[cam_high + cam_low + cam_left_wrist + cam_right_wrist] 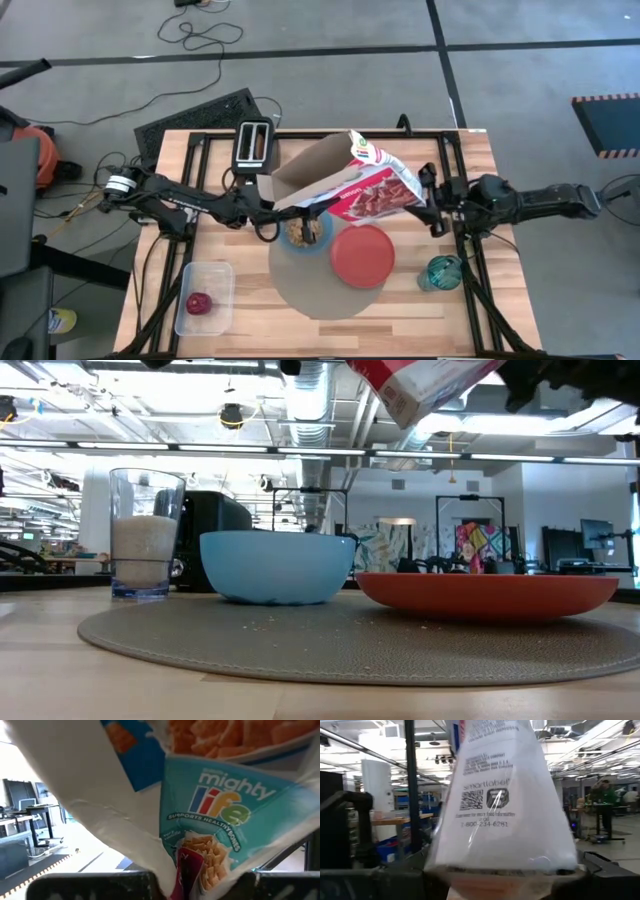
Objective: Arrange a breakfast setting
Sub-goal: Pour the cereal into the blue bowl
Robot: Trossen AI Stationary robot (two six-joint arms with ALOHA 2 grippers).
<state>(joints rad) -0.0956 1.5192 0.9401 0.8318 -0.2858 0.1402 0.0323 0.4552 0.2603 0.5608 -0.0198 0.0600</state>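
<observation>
From above, a red cereal box (372,190) with open brown flaps hangs tilted over the light-blue bowl (305,232), which has cereal in it. The right gripper (424,192) is closed on the box's far end; the left gripper (268,212) is near the open flap, whether it grips I cannot tell. The bowl and the red-orange plate (361,256) lie on the round mat (300,290), the plate's rim just beside the bowl. The teal glass (442,272) stands off the mat, near the right table edge. The red apple (198,303) sits in a clear tub (218,275) at the front left corner; the toaster (253,144) is at the back edge.

At table height, the glass (145,546), bowl (277,567) and plate (488,594) stand in a row, crumbs on the mat (350,645).

The left wrist view reads "mighty life" and "supports healthy bones" on the cereal box.

The right wrist view shows "smartlabel", a QR code and "1-800-234-6281" on the box's white side
</observation>
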